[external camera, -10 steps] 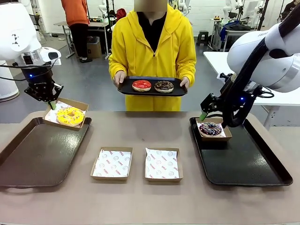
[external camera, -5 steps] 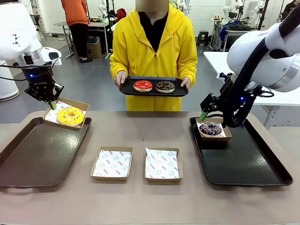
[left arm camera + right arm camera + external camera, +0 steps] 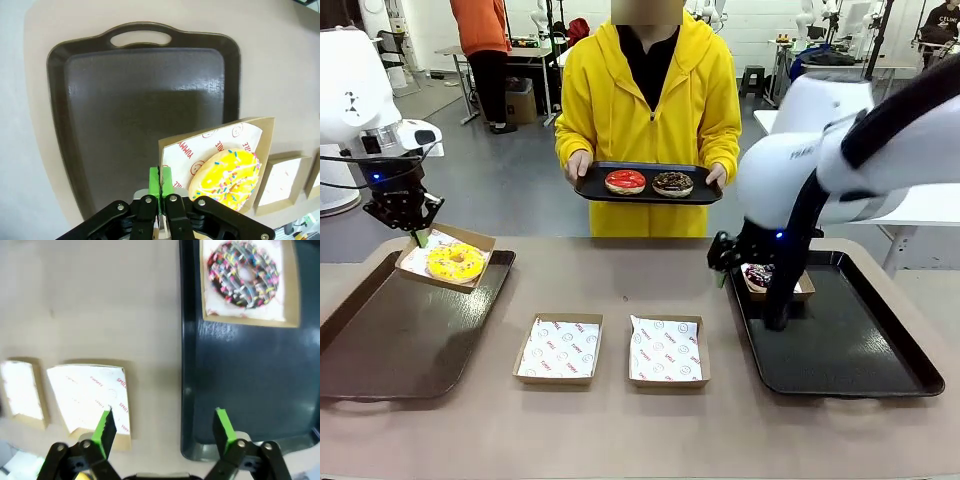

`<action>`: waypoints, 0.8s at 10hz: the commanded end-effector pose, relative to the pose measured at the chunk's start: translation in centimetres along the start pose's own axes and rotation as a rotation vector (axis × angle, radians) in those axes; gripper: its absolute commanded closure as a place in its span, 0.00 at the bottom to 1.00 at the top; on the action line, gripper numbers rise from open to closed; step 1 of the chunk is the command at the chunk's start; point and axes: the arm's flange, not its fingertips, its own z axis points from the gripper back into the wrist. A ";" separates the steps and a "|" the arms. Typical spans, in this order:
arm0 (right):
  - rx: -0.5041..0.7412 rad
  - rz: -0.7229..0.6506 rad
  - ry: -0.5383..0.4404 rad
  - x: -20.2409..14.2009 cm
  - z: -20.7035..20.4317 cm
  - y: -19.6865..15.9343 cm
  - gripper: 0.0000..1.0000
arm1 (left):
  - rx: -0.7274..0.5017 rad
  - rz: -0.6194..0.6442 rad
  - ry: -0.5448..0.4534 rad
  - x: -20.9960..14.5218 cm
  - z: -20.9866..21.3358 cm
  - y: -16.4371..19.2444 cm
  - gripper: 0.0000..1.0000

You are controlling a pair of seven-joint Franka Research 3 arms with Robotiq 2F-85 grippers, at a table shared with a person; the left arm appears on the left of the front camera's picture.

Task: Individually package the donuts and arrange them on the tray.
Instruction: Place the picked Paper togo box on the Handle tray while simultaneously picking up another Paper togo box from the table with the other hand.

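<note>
The yellow-glazed donut (image 3: pixel 455 262) (image 3: pixel 230 177) lies in a paper-lined cardboard box (image 3: pixel 470 242) (image 3: pixel 215 142). My left gripper (image 3: pixel 416 232) (image 3: pixel 160 182) is shut on that box's edge and holds it tilted over the far corner of the left tray (image 3: pixel 410 340) (image 3: pixel 145 110). The sprinkled donut (image 3: pixel 758 274) (image 3: pixel 245 271) sits boxed at the far end of the right tray (image 3: pixel 850 350) (image 3: pixel 240 380), partly behind my right arm. My right gripper (image 3: pixel 722 268) (image 3: pixel 164 427) hangs open over that tray's left rim. A person holds a small tray (image 3: pixel 590 188) with the red donut (image 3: pixel 625 181) and the chocolate donut (image 3: pixel 672 184).
Two empty paper-lined boxes (image 3: pixel 558 348) (image 3: pixel 666 350) lie side by side on the table's middle; one of them (image 3: pixel 92 392) shows below my right gripper. Both big trays have bare room toward the near edge.
My left gripper has carried the yellow donut's box left and a little toward me, over the left tray. My right arm has swung left, away from the sprinkled donut's box.
</note>
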 end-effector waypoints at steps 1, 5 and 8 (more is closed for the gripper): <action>-0.086 -0.046 0.015 0.2 -2.5 1.7 0.00 | 0.028 -0.043 -0.015 0.8 -0.7 1.1 0.99; -0.105 -0.052 0.050 -1.7 -6.3 5.7 0.00 | 0.059 0.003 -0.002 1.8 -2.8 2.0 0.99; -0.104 -0.022 0.044 -3.0 -7.0 7.7 0.00 | 0.038 -0.017 0.008 1.1 -2.8 1.7 0.99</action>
